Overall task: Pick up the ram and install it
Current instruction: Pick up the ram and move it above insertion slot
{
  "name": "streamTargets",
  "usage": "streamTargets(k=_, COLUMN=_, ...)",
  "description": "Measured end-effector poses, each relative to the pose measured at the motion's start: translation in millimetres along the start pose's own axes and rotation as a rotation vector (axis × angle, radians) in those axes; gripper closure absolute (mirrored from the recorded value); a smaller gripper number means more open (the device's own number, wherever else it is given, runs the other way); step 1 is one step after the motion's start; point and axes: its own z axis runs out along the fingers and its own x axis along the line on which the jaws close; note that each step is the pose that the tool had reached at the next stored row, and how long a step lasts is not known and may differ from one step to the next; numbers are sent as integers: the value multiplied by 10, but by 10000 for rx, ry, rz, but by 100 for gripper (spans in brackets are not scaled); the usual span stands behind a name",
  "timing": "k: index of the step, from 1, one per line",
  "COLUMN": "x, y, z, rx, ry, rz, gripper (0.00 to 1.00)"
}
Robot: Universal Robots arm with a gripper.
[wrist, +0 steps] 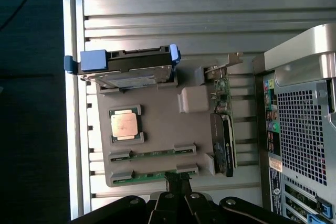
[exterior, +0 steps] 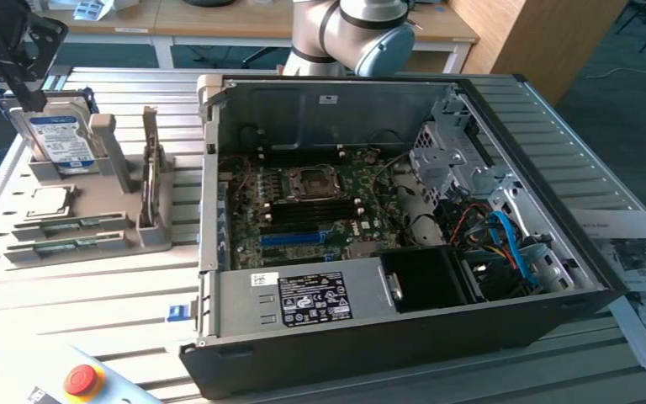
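Two alike thin green sticks lie side by side in slots of a grey holder [exterior: 31, 172]; one [exterior: 71, 225] [wrist: 152, 154] is nearer the processor, the other [exterior: 71, 247] [wrist: 152, 174] is at the holder's outer edge. Either could be the ram; I cannot tell which. My gripper [exterior: 31, 97] [wrist: 178, 184] hangs well above the holder at the exterior view's upper left, shut and holding nothing. In the wrist view its fingertips sit over the outer stick. The open computer case [exterior: 592, 278] lies at centre, with the motherboard's memory slots [exterior: 300, 217] bare.
On the holder also sit a blue-framed hard drive [exterior: 60, 139], a square silver processor [exterior: 48, 200] and an upright card [exterior: 150, 168]. A red stop button [exterior: 82, 379] is at the front, and papers [exterior: 643, 278] are at the exterior view's right.
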Motion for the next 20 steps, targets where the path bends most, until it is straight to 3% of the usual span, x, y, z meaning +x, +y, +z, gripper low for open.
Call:
streamTargets(k=7, x=1, y=0, z=1, rx=-2, ry=26, rz=-551, gripper=90)
streamTargets(k=20, x=0, y=-1, z=4, rx=-48, ry=124, rz=-2638, gripper=90)
